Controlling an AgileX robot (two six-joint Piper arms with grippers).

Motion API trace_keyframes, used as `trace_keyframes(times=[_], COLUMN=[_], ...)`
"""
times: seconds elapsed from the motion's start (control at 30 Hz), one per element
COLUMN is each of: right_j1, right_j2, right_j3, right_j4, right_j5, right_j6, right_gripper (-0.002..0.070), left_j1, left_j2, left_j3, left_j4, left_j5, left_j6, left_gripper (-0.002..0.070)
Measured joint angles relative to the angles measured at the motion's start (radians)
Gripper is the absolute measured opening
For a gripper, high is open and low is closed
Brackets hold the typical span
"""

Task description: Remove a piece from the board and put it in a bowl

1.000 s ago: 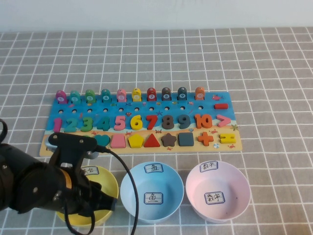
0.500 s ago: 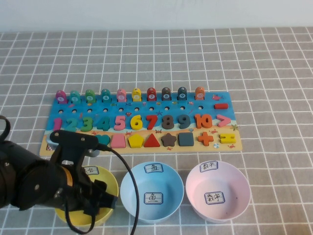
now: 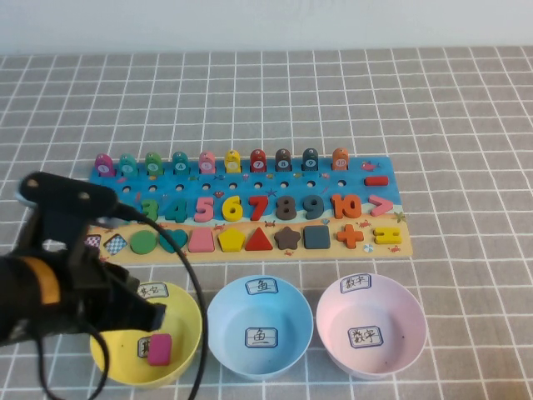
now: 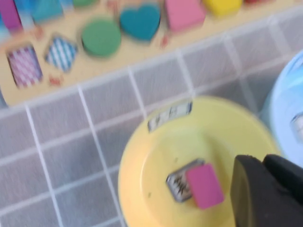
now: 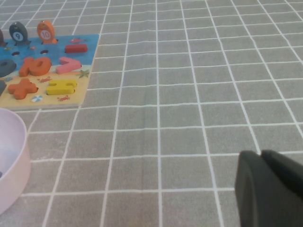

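Now that my left claw (image 3: 146,321) has lifted back from over the yellow bowl (image 3: 187,312), the purple piece (image 3: 159,349) lies inside just below it, off the board (image 3: 250,250). Both claws are shut; my right claw (image 5: 272,189) is parked above bare table (image 5: 189,94).

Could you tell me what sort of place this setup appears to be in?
Probably a lab tabletop for robot sorting trials: a grey checked tablecloth, a children's puzzle board, and labelled bowls. The magenta piece lies in the yellow bowl; the left gripper hangs beside it, and the right gripper sits over cloth.
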Motion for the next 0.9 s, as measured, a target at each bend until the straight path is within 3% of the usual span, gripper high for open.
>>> trace_keyframes(times=[0.43,0.9], right_j1=[0.0,0.0], right_j2=[0.0,0.0], right_j3=[0.0,0.0], right_j4=[0.0,0.0], right_j5=[0.0,0.0], right_j6=[0.0,0.0], right_gripper=[-0.0018,-0.0018], left_j1=[0.0,0.0], left_j2=[-0.521,-0.627], left_j3=[0.197,0.212], left_j4=[0.025,0.102], left_j5=[-0.074,0.028], left_j6=[-0.021,-0.029], left_gripper=[-0.0002,-0.0003])
